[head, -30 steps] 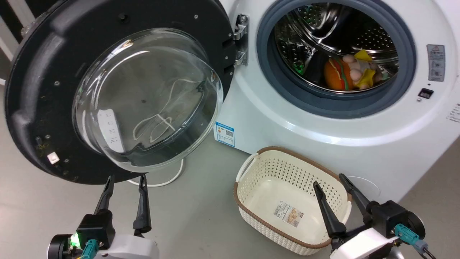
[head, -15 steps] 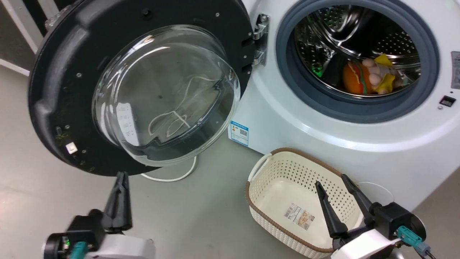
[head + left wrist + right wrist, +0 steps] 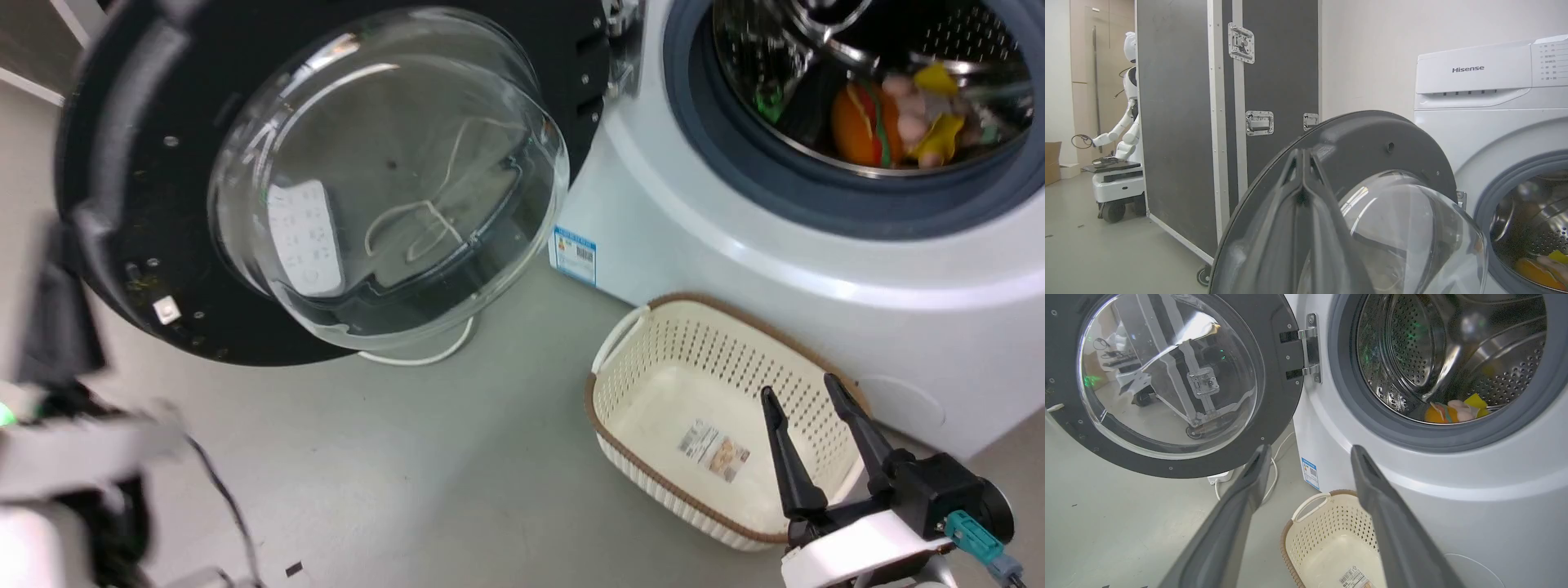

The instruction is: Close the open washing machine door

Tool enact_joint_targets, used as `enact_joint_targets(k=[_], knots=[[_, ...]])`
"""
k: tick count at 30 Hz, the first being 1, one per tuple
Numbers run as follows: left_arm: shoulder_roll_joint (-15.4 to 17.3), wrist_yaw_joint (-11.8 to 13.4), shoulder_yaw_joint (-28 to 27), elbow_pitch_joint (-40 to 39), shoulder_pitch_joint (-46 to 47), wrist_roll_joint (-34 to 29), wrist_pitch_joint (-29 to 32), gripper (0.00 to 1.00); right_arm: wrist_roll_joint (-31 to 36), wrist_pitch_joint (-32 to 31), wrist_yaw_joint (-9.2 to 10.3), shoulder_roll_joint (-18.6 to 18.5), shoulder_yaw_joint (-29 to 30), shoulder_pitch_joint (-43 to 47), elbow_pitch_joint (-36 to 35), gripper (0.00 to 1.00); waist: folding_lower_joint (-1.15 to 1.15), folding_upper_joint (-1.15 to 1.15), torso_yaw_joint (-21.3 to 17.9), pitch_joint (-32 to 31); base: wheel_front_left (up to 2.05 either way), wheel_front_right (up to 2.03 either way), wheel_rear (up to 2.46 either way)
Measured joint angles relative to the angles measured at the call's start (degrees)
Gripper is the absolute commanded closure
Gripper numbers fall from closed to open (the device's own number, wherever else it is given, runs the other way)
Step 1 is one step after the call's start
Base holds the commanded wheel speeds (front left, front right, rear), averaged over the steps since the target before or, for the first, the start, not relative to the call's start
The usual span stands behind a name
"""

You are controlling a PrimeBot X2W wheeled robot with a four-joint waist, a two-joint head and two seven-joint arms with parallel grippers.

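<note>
The washing machine door (image 3: 163, 90) stands wide open at the left, its black rim around a bulging glass bowl (image 3: 392, 180), hinged (image 3: 1310, 347) to the white washing machine (image 3: 735, 261). My left gripper (image 3: 61, 261) is a blur at the far left, beside the door's outer rim. In the left wrist view this gripper (image 3: 1302, 154) is shut on nothing, pointing at the door's rim (image 3: 1372, 139). My right gripper (image 3: 800, 388) is open and empty at the lower right, above the basket, and points toward the machine's front (image 3: 1311, 449).
A cream perforated basket (image 3: 645, 392) sits on the floor before the machine. Soft toys (image 3: 890, 122) lie in the steel drum. A white cable (image 3: 416, 357) runs under the door. A large black flight case (image 3: 1180, 122) and another robot (image 3: 1126, 122) stand behind the door.
The head camera has shifted. My left gripper went from open to shut and swung out to the left, up beside the door's outer rim. The right gripper stays open over the basket.
</note>
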State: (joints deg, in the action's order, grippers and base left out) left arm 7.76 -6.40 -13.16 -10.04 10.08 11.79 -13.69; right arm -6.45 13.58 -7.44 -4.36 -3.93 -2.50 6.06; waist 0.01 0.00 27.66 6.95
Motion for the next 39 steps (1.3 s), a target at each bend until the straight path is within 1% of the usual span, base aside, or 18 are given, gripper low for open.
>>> enact_joint_targets(k=[2, 4, 6, 8, 11, 13, 18, 23, 26, 30, 33, 36, 39], knots=[[2.69, -0.34, -1.88, 1.01, 3.22, 1.98, -0.2, 1.0, 0.0, 0.25, 0.0, -0.46, -0.4, -0.09, -0.02, 0.0, 0.0, 0.0, -0.29, 1.22, 0.0, 0.0, 0.0], [6.22, -0.42, -4.04, 3.77, 6.59, 3.7, -0.52, 1.0, -0.01, 0.51, 0.0, -0.87, -0.56, -0.11, -0.01, 0.0, 0.01, 0.0, -0.77, 2.18, 0.0, 0.0, 0.0], [9.8, -0.69, -6.35, 8.37, 9.95, 6.21, -0.54, 1.0, -0.03, 0.73, 0.0, -0.99, -0.59, -0.21, 0.01, 0.0, 0.01, 0.0, -1.46, 2.73, 0.0, 0.0, 0.0], [12.82, -0.82, -8.73, 13.29, 13.61, 10.22, 0.05, 1.0, -0.19, 0.93, 0.0, -1.04, -0.6, -0.54, 0.01, 0.0, 0.0, 0.0, -2.13, 3.19, 0.0, 0.0, 0.0], [17.16, -0.83, -11.61, 20.87, 19.29, 15.81, 3.91, 1.0, -0.2, 1.14, 0.0, -1.15, -0.9, -1.5, 0.02, 0.0, 0.0, 0.0, -3.39, 3.6, 0.0, 0.0, 0.0], [18.94, -0.83, -12.34, 26.08, 22.72, 20.46, 8.18, 1.0, -0.27, 1.15, 0.0, -1.22, -0.93, -1.61, 0.0, 0.0, 0.0, 0.0, -4.21, 3.84, 0.0, 0.0, 0.0], [20.15, -0.83, -14.62, 38.45, 29.33, 34.21, 21.75, 1.0, -0.6, 1.15, 0.0, -1.42, -1.32, -1.62, 0.07, 0.0, 0.0, 0.0, -5.68, 4.48, 0.0, 0.0, 0.0], [21.8, -0.59, -17.78, 48.03, 32.85, 41.98, 31.43, 1.0, -0.6, 1.15, 0.0, -1.82, -2.19, -1.82, 0.1, 0.0, -0.01, 0.0, -7.01, 5.18, 0.0, 0.0, 0.0], [22.05, -0.59, -19.24, 51.97, 33.5, 46.35, 37.78, 1.0, -0.6, 1.15, 0.0, -2.0, -2.13, -2.29, 0.07, 0.0, 0.0, 0.0, -7.57, 5.63, 0.0, 0.0, 0.0], [22.25, -0.59, -20.5, 53.72, 33.51, 50.69, 43.88, 1.0, -0.6, 1.15, 0.0, -2.22, -2.19, -2.31, 0.09, 0.0, -0.01, 0.0, -7.92, 5.94, 0.0, 0.0, 0.0], [21.98, -0.65, -22.15, 53.3, 33.44, 55.57, 48.81, 1.0, -0.64, 1.15, 0.0, -2.24, -2.15, -2.31, 0.1, 0.0, -0.01, 0.0, -7.89, 5.89, 0.0, 0.0, 0.0], [21.3, -0.8, -22.98, 51.77, 32.47, 59.25, 53.76, 1.0, -0.67, 1.15, 0.0, -2.24, -1.96, -2.31, 0.16, 0.0, -0.01, 0.0, -7.81, 5.65, 0.0, 0.0, 0.0], [19.78, -0.82, -23.1, 49.87, 30.36, 62.34, 58.66, 1.0, -0.67, 1.15, 0.0, -2.21, -1.6, -2.3, 0.32, 0.0, -0.01, 0.0, -7.55, 5.09, 0.0, 0.0, 0.0]])
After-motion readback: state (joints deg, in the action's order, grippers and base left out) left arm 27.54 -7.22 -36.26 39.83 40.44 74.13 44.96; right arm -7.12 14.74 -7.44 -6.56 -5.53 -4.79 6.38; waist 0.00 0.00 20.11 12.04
